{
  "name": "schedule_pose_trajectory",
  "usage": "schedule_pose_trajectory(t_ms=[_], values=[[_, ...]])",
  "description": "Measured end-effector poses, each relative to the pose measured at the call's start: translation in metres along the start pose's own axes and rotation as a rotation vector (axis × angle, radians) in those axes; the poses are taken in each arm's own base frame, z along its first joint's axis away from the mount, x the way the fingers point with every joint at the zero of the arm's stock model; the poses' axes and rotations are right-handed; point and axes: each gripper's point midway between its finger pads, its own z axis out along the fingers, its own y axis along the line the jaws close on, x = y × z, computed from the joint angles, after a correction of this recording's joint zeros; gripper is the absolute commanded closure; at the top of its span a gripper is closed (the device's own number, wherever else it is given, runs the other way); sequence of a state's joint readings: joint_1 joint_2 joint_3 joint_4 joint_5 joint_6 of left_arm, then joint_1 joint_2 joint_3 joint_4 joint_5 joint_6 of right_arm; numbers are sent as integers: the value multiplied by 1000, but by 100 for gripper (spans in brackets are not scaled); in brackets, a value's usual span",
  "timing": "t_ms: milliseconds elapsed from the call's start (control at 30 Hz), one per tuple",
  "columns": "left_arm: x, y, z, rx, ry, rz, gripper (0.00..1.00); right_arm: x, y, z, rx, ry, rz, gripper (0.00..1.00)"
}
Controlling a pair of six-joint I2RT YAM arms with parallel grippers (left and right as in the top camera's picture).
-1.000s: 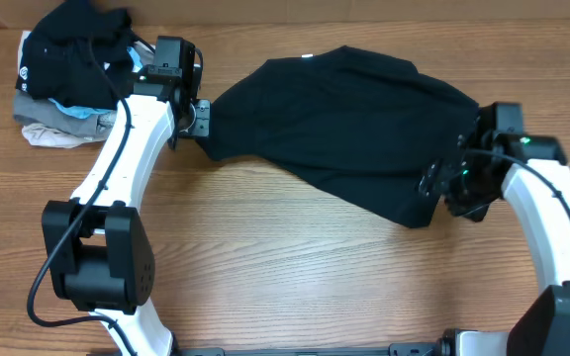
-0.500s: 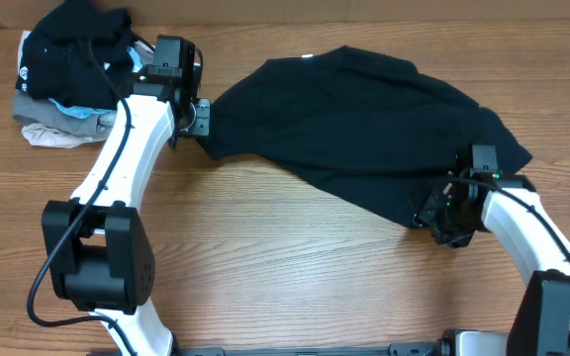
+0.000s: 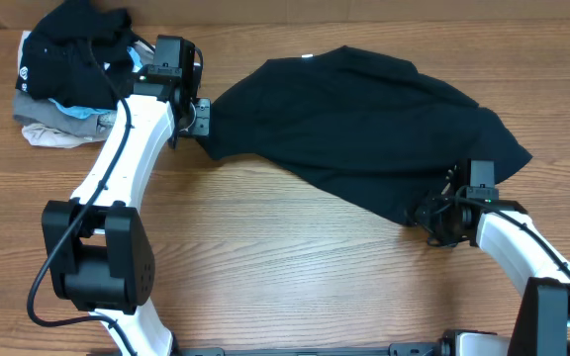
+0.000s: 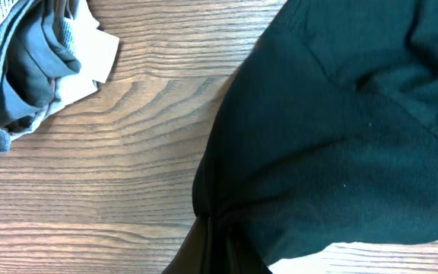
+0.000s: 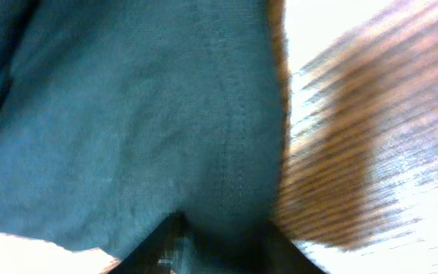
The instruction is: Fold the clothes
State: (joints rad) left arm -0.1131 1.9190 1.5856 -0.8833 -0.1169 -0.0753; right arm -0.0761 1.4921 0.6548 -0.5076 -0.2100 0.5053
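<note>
Wooden table (image 3: 265, 267) with a large black T-shirt (image 3: 364, 129) lying crumpled on it. A heap of other garments (image 3: 67, 84) sits left of the shirt. The left gripper (image 3: 198, 119) is clamped on the shirt's left corner. The right gripper (image 3: 426, 213) meets the shirt's near hem, cloth between its fingers; grip unclear. A white label (image 3: 307, 56) marks the shirt's far edge.

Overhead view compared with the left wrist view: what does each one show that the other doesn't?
Only overhead: the whole black T-shirt with its white neck label, and the right gripper at its lower corner. Only left wrist: the fabric puckering into the left gripper, which is shut on it. Both: the shirt, the wooden table, and the pile of other clothes.
</note>
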Motion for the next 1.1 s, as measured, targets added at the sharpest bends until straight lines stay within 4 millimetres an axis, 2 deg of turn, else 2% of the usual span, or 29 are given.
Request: schedule_pose_trajectory(t_ms=[33,267,367,433,500,533,633,700,767,867,967,1033,1100], values=[[0,0,0,0,-1,0,96,2,-1,1,-3,4,2,96],[2,0,-1,-1,11,1,96,19,-3,1,-3,82,49,96],[5,1,-9,-2,36,4,96,28,-8,-13,38,141,75,96],[-2,2,-23,-2,32,4,96,19,-2,-34,42,137,76,96],[-16,3,-41,1,-3,0,96,0,10,-64,26,95,65,96],[-31,4,-56,5,-45,-5,96,-23,24,-93,-6,23,44,96],[-58,6,-92,14,-133,-15,96,-50,40,-164,-19,-59,10,96],[-77,6,-121,26,-210,-22,96,-73,53,-218,-48,-168,-19,96],[-93,6,-152,40,-286,-28,96,-88,63,-271,-73,-279,-47,96],[-110,7,-199,63,-390,-35,96,-98,73,-344,-114,-449,-75,96],[-120,11,-249,80,-501,-44,96,-93,81,-404,-151,-596,-101,96],[-122,13,-281,89,-571,-48,96,-82,86,-437,-174,-675,-127,96],[-122,16,-309,94,-633,-53,96,-73,88,-451,-181,-708,-142,96]])
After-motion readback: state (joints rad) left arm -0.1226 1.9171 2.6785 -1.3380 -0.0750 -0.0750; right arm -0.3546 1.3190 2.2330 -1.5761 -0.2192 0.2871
